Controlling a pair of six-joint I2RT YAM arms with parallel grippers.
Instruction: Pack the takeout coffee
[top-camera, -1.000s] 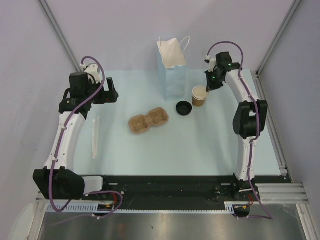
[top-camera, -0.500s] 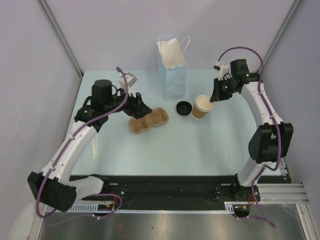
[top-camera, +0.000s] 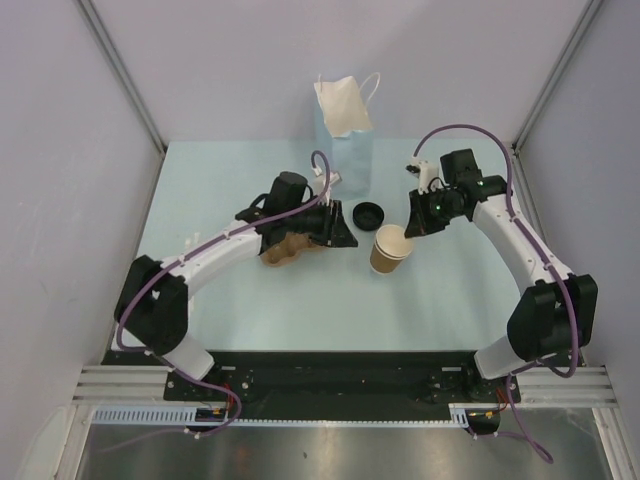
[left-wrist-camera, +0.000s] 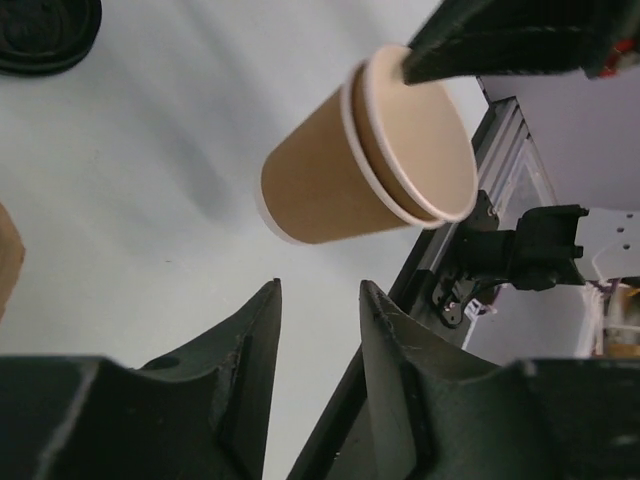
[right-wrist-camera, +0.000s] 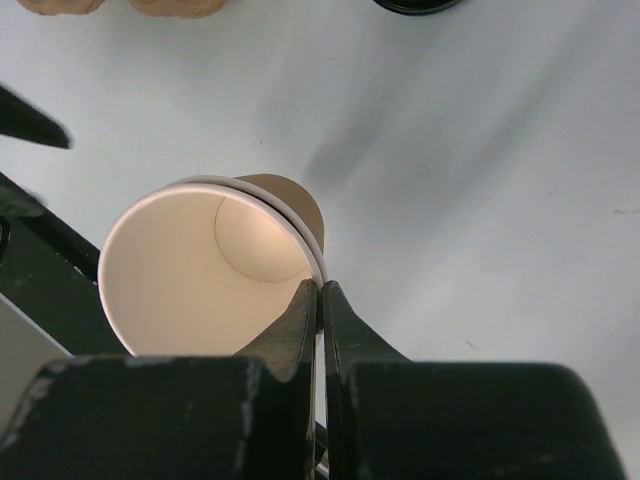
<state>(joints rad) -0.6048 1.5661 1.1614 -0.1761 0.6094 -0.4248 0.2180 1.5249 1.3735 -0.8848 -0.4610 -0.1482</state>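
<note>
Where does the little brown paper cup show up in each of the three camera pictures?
Top external: the paper cup is right of centre, just below the black lid.
Left wrist: cup in the upper middle, tilted; lid in the top left corner.
Right wrist: cup left of centre, seen from above, rim pinched by the right gripper; lid at the top edge.
Shared landmark: the black lid.

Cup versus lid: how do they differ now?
The cup is tan paper, the lid black plastic. The cup is tilted, pinched at its rim by the right fingers; the lid lies flat on the table, untouched. The cup is taller than the lid. Both are round.
</note>
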